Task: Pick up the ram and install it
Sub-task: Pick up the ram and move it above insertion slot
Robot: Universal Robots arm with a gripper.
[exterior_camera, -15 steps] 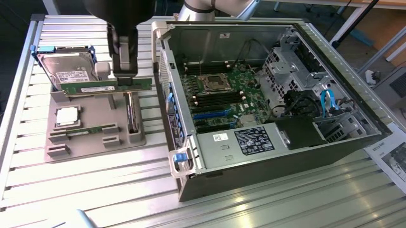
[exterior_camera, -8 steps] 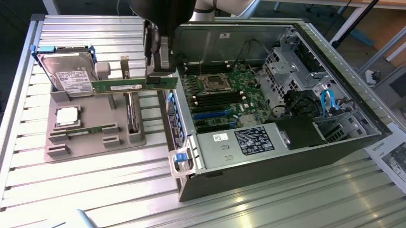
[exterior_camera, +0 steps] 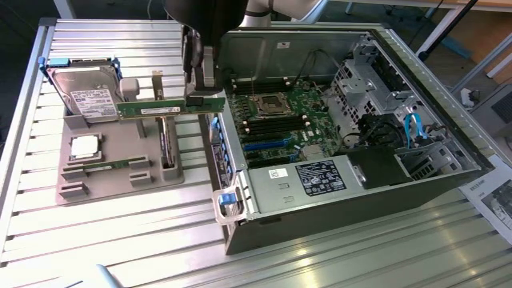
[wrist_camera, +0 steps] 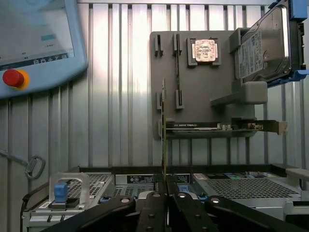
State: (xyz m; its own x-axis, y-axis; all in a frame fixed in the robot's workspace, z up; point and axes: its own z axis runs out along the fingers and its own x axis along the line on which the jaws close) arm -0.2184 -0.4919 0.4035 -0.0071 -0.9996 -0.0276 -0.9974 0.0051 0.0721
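I see my gripper [wrist_camera: 166,192] with its dark fingers [wrist_camera: 153,209] pinched tight on the ram [wrist_camera: 164,113]. The ram faces me edge-on, like a thin line in front of the gray tray [wrist_camera: 203,89]. On the tray sit a square silver chip [wrist_camera: 204,50], a second thin stick [wrist_camera: 177,67] in its slot and a long card [wrist_camera: 212,126]. A hard drive [wrist_camera: 265,46] stands just beside the chip. Well apart from the tray is a control tablet [wrist_camera: 38,38] with a red button [wrist_camera: 13,78].
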